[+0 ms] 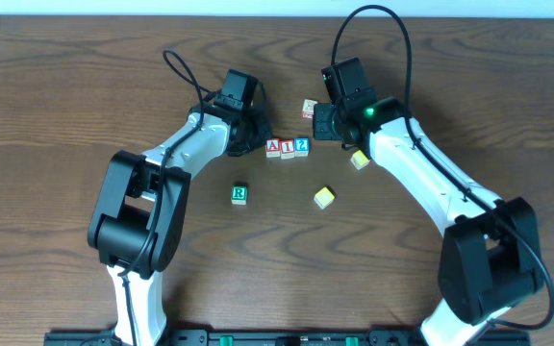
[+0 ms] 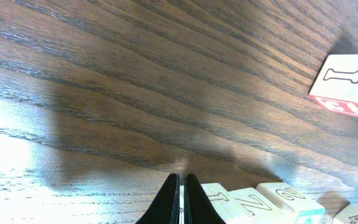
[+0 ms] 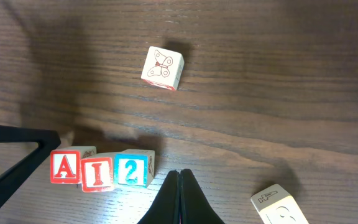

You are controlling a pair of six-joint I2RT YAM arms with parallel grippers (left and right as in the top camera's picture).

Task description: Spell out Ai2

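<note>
Three letter blocks stand in a row on the wooden table: a red A [image 1: 273, 147], a red I [image 1: 288, 147] and a blue 2 [image 1: 301, 145]. They also show in the right wrist view as A [image 3: 64, 167], I [image 3: 97, 173] and 2 [image 3: 131, 170]. My left gripper [image 1: 255, 136] is shut and empty, just left of the A block; its fingertips [image 2: 181, 178] sit beside the row. My right gripper [image 1: 327, 130] is shut and empty, just right of the 2 block; its fingertips [image 3: 179, 174] are apart from the 2 block.
A green R block [image 1: 239, 194] and a yellow block [image 1: 324, 197] lie nearer the front. A pale block [image 1: 359, 160] sits under the right arm, and a butterfly block [image 1: 309, 108] lies behind the row, also in the right wrist view [image 3: 162, 67].
</note>
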